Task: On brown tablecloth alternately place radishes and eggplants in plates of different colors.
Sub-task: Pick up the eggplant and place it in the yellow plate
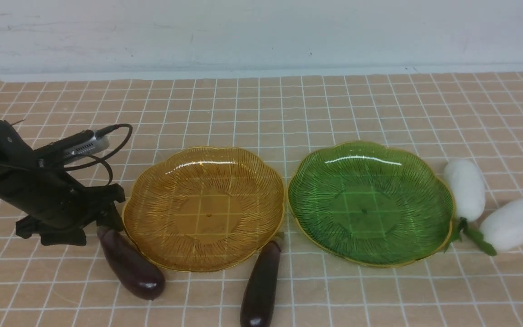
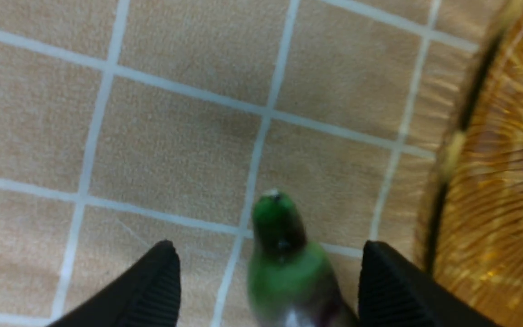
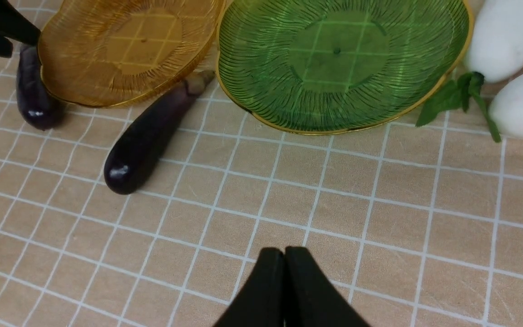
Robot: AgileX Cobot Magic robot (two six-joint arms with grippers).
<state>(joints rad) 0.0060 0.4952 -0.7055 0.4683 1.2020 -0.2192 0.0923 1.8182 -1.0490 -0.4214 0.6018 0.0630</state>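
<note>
On the brown tablecloth (image 1: 261, 109), the spread left pincer (image 2: 268, 254) straddles the stem end of the eggplant (image 1: 130, 265) beside the amber plate (image 1: 166, 159). The right pincer (image 3: 284, 256) is pressed together.

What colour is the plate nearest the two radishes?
The plate is green, gold-rimmed; front view shows it best.

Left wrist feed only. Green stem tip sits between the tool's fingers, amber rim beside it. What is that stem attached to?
Observer: A dark-purple eggplant, lying on the tablecloth beside the amber plate, body pointing back toward the robot.
Operator: Anything in the plates yet?
Observer: No. The amber plate and the green plate are both empty.
Operator: Right arm?
Observer: The right tool is shut, holding nothing, above bare tablecloth on the robot's side of the green plate.
</note>
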